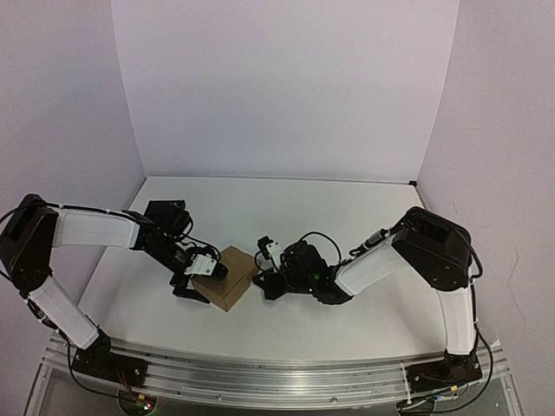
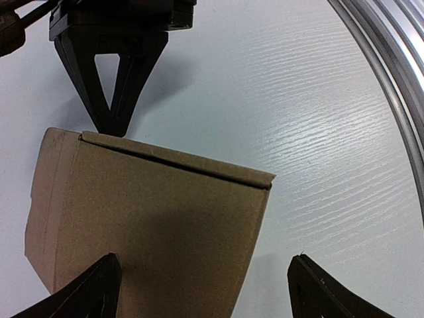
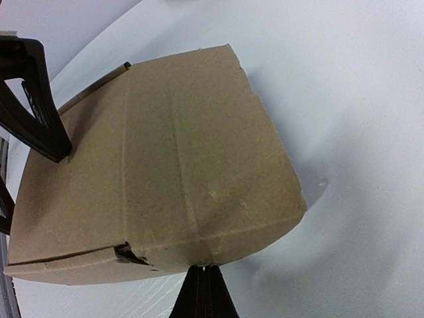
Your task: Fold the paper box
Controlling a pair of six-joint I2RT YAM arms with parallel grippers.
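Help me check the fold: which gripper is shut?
The right gripper: it is closed tight at the edge of the paper box, while the left gripper stands wide open.

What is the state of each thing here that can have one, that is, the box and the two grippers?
paper box: folded up into a closed squarish box, standing on the table.
left gripper: open, fingers spread wide close to the box, not gripping it.
right gripper: shut, holding nothing, its tip at one edge of the box.
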